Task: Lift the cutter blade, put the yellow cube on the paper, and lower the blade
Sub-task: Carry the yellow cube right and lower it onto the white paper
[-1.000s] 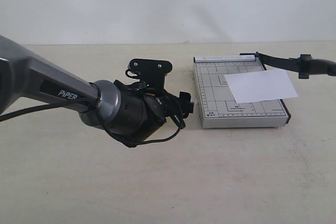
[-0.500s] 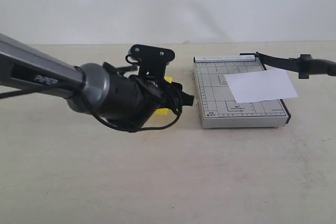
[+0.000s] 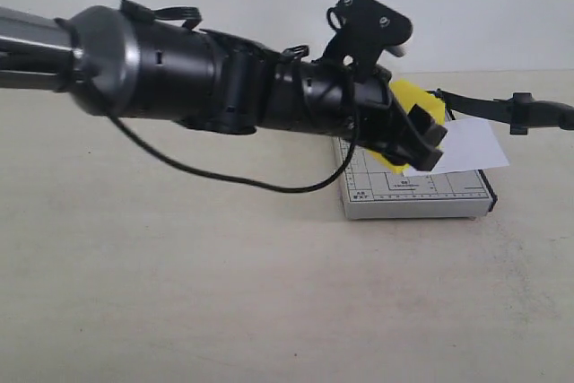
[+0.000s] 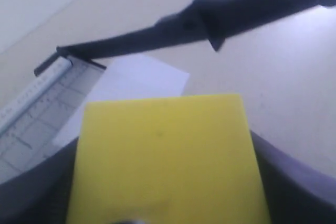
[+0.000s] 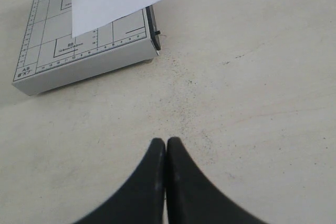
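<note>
My left gripper is shut on the yellow cube and holds it in the air over the grey gridded trimmer board, at the near-left edge of the white paper. In the left wrist view the cube fills the space between the dark fingers, with the paper beyond it. The cutter blade stands raised, its handle pointing right, free of any gripper. My right gripper is shut and empty, low over the table near the board's corner.
The left arm's thick black body and loose cable span the table left of the board. Bare beige tabletop lies in front, a white wall behind. The blade crosses above the far side of the paper.
The left arm has lifted the yellow cube off the table left of the board and carried it up and to the right, over the board. Blade and paper have stayed put.
</note>
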`<state>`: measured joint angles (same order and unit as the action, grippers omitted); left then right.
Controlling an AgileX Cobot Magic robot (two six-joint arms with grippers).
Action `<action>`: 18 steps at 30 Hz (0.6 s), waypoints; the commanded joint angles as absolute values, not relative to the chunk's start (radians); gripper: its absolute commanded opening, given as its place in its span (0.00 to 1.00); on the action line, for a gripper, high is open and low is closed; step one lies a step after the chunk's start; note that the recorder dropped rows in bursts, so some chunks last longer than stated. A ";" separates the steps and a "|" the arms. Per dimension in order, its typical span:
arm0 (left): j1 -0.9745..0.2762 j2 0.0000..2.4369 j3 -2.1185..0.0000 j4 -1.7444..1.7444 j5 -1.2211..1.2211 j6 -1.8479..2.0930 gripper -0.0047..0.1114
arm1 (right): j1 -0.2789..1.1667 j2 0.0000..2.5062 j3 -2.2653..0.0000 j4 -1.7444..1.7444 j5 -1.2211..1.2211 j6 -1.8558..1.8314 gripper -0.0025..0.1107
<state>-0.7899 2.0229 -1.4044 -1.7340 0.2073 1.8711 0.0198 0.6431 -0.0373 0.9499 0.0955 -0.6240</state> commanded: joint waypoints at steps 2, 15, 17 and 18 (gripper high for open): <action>-0.791 2.243 -1.711 -1.731 0.201 1.856 0.08 | 0.022 0.640 -0.043 0.951 0.096 -0.626 0.02; -0.789 2.473 -1.986 -1.574 0.124 1.804 0.08 | 0.022 0.640 -0.043 0.951 0.098 -0.626 0.02; -0.789 2.474 -1.986 -1.574 0.105 1.804 0.08 | 0.022 0.640 -0.043 0.951 0.100 -0.626 0.02; -0.789 2.474 -1.986 -1.574 0.105 1.804 0.08 | 0.022 0.640 -0.043 0.951 0.100 -0.626 0.02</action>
